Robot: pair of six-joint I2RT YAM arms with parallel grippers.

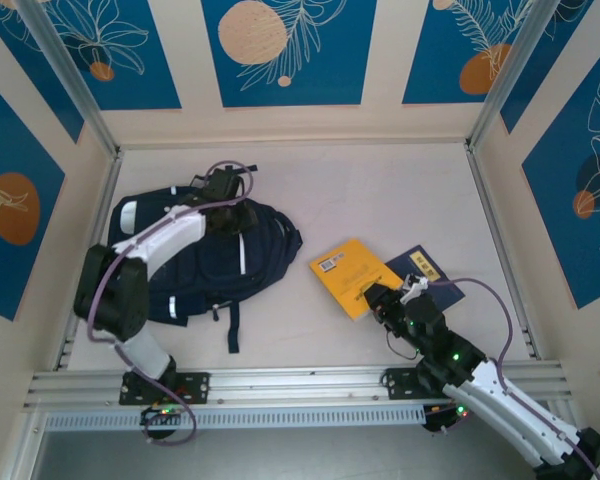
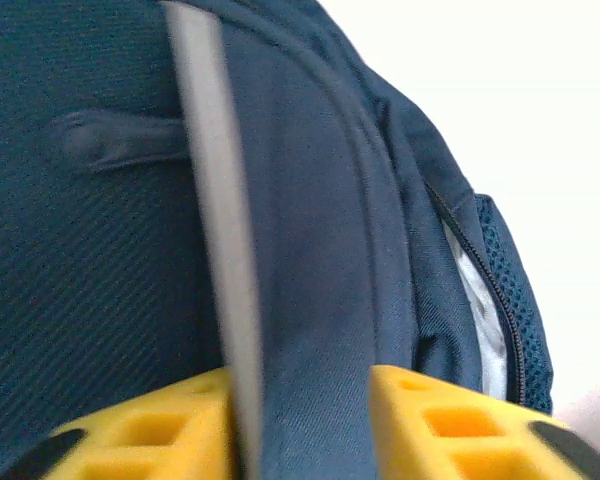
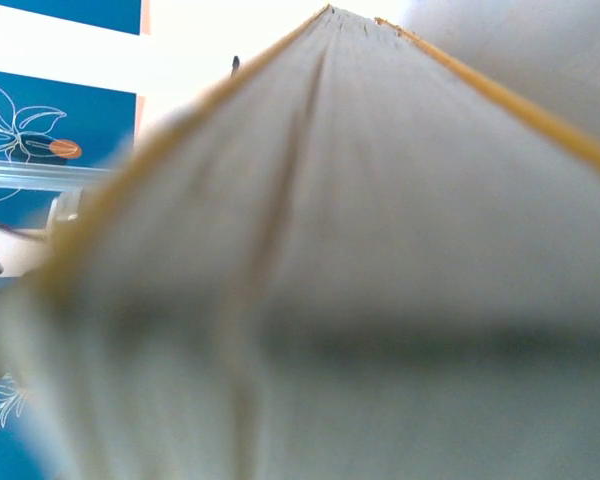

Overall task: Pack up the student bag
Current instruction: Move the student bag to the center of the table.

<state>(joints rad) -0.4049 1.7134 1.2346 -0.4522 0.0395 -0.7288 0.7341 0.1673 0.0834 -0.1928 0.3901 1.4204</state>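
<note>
The student bag (image 1: 205,268), dark navy with thin white stripes, lies at the left of the table. My left gripper (image 1: 228,208) is closing on its upper part. In the left wrist view its yellow pads (image 2: 170,432) stand either side of a ridge of the bag's fabric (image 2: 310,300) beside a white stripe, not yet shut on it. A yellow book (image 1: 346,272) lies right of the bag. My right gripper (image 1: 383,297) is at the book's near corner. The book's page edge (image 3: 330,250) sits right against that wrist camera and hides the fingers.
A small flat navy booklet (image 1: 432,270) lies just right of the yellow book, beside my right arm. The bag's dark strap (image 1: 234,325) trails toward the near edge. Walls and metal frame posts (image 1: 495,95) close in the table on three sides.
</note>
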